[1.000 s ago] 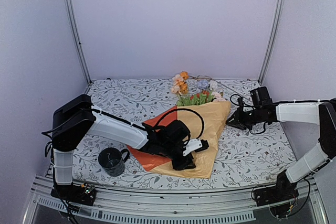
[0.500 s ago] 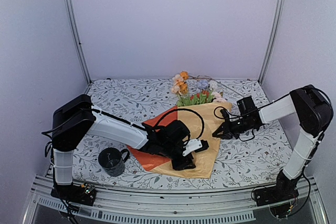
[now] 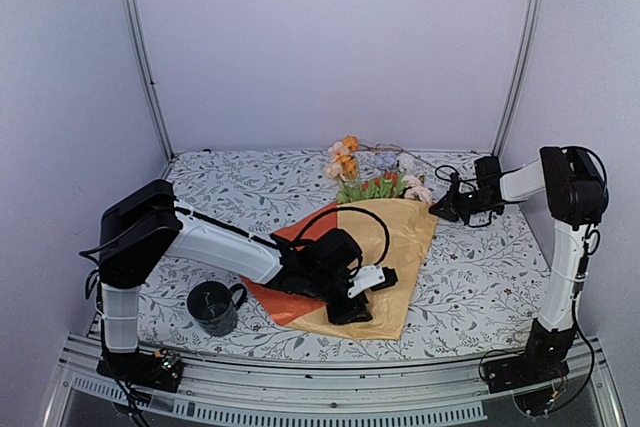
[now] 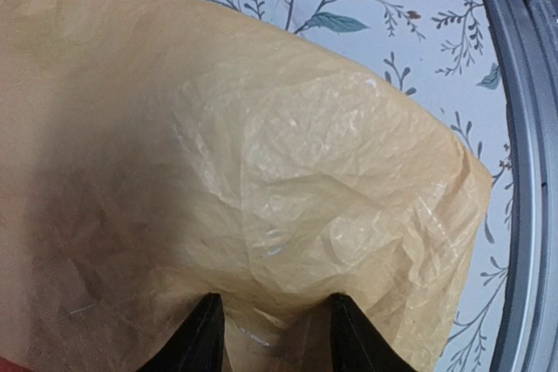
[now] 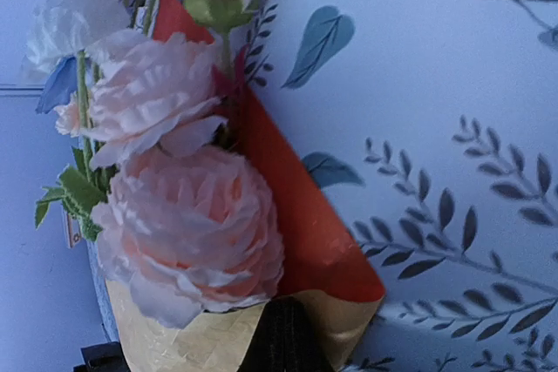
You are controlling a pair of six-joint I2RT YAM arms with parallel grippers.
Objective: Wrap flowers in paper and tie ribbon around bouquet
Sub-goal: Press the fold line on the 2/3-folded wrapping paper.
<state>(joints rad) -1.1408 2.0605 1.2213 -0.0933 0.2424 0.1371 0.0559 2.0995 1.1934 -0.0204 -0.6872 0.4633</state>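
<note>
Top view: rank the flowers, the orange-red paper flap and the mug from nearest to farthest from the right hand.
Measured from the right hand:
1. flowers, just to its left, toward the back.
2. orange-red paper flap, mid-table, further left.
3. mug, at the near left, by the left arm's base.

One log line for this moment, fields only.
stage: wrapping | left end effector: fingers astride paper at narrow end, grip unclear | right end effector: shut on paper corner beside flowers
</note>
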